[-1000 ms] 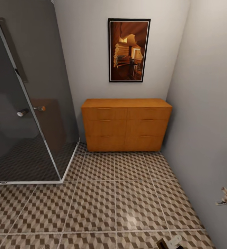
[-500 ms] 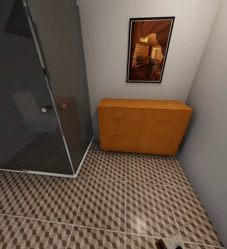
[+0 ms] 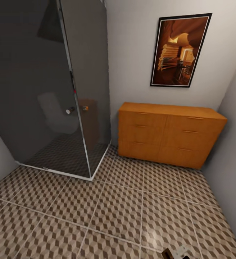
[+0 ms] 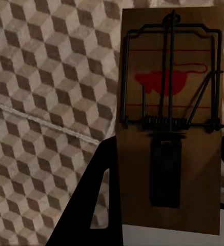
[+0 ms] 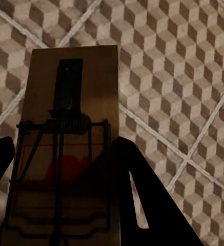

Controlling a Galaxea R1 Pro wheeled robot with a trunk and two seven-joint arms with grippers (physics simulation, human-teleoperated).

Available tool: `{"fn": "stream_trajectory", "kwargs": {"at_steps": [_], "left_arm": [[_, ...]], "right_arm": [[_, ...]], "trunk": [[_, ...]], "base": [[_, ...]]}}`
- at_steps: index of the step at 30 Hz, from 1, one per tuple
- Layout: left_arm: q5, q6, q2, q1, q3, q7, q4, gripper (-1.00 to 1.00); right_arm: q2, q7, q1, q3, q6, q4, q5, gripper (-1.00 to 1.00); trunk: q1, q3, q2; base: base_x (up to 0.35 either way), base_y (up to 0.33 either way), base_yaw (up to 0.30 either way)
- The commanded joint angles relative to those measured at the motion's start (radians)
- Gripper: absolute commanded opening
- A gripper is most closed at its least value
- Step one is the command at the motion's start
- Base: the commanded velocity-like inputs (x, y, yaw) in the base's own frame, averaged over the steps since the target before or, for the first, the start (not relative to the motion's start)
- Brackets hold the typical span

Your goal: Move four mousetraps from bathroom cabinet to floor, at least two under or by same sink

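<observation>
Tiled bathroom floor; a mousetrap per gripper.

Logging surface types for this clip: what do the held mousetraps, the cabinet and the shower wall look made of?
Left gripper's mousetrap: tan wooden plate, dark wire spring and bar, red print. Right gripper's mousetrap: the same. Cabinet: orange-brown wood, matte. Shower wall: smoky glass, judging by its reflections, in a pale, probably metal frame.

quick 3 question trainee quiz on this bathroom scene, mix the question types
1. True or false: the left gripper holds a mousetrap.
2. What stands beside the cabinet? A) bathtub B) glass shower stall C) toilet
3. Fill in: the right gripper carries its mousetrap above the tiled ___.

Key: 1 true; 2 B; 3 floor.
</observation>
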Motion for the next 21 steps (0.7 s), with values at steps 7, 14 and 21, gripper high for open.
{"fn": "stream_trajectory", "kwargs": {"at_steps": [7,14,21], "left_arm": [[0.007,-0.008,0.0,-0.002,-0.008,0.005,-0.005,-1.0],[0.007,-0.008,0.0,-0.002,-0.008,0.005,-0.005,-1.0],[0.007,-0.008,0.001,-0.002,-0.008,0.005,-0.005,-1.0]], "right_arm": [[-0.001,-0.005,0.0,0.009,-0.001,-0.003,-0.009,-1.0],[0.0,-0.005,0.0,0.01,0.001,-0.004,-0.009,-1.0],[0.0,-0.005,0.0,0.01,0.001,-0.004,-0.009,-1.0]], "trunk": [[0.0,-0.001,-0.001],[0.0,-0.001,-0.001],[0.0,-0.001,-0.001]], "base": [[0.0,0.0,0.288],[0.0,0.0,0.289],[0.0,0.0,0.292]]}}
